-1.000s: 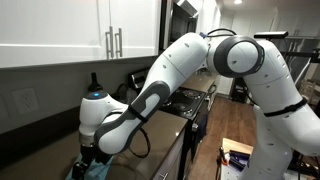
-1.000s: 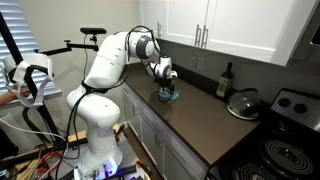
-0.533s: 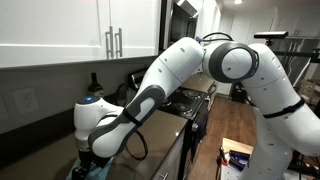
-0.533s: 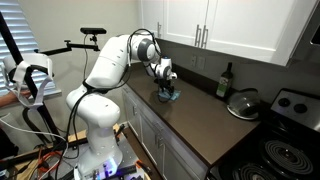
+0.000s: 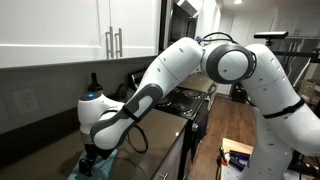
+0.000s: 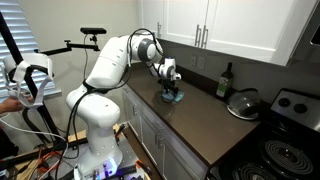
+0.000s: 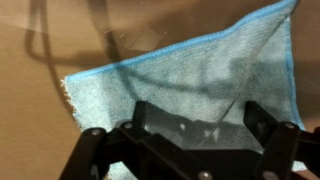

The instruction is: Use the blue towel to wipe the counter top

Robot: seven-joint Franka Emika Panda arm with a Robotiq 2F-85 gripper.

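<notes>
Wrist view: the blue towel point(image 7: 190, 80) lies spread almost flat on the brown worktop point(image 7: 40, 120), one corner reaching toward the upper right and its left edge a little frayed. The hand point(image 7: 197, 118) hangs right over it, released, jaws standing wide apart and empty. Whether the fingertips already press into the cloth cannot be told from here.

In an exterior view the towel point(image 6: 174, 99) sits under the hand point(image 6: 172, 90) toward the arm's end of the long dark worktop point(image 6: 205, 135), well apart from the dark bottle point(image 6: 227, 80) further along by the wall. In an exterior view from the opposite end, a teal patch of the towel point(image 5: 106, 161) shows just beside the hand point(image 5: 92, 156).

The cloth looks light, thin and limp, so it will bunch or fold if dragged by a single corner, and it may slide easily on the glossy slab. I judge the better hold to be near its middle, either pinching up a ridge of fabric or pressing down flat so the whole piece travels with the stroke.

Compared with a second ago, the hand and towel have shifted a little along the worktop toward the bottle, the arm's elbow has swung with them, and the jaws remain just as wide.
</notes>
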